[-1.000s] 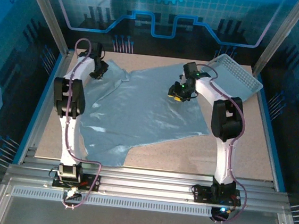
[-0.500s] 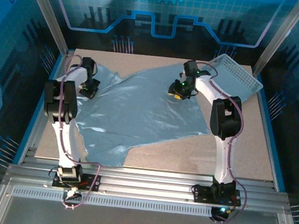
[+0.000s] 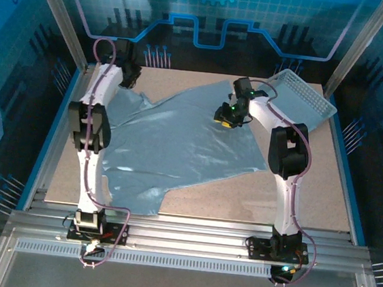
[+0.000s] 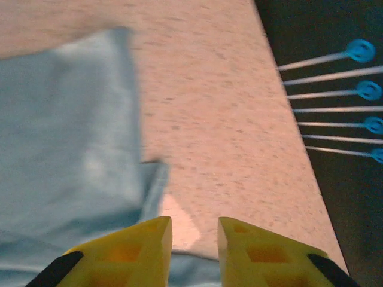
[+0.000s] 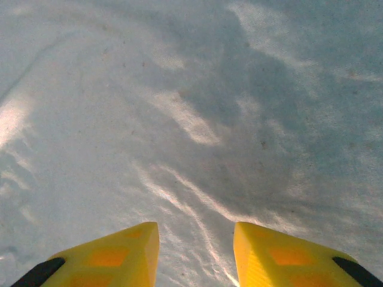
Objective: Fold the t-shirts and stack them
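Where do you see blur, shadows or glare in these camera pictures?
Top external: a blue cast from the lit walls, with pale sheen patches on the t-shirt. Left wrist: soft throughout, with the shirt's edge and the table grain smeared. Right wrist: a dark shadow crosses the cloth, with bright streaks beside it.

You're looking at a robot lab test cell, aluminium frame posts (image 3: 59, 16) around it, blue circuit-print panels (image 3: 212, 15), speckled table (image 3: 295, 195) on slotted rails (image 3: 189, 229).
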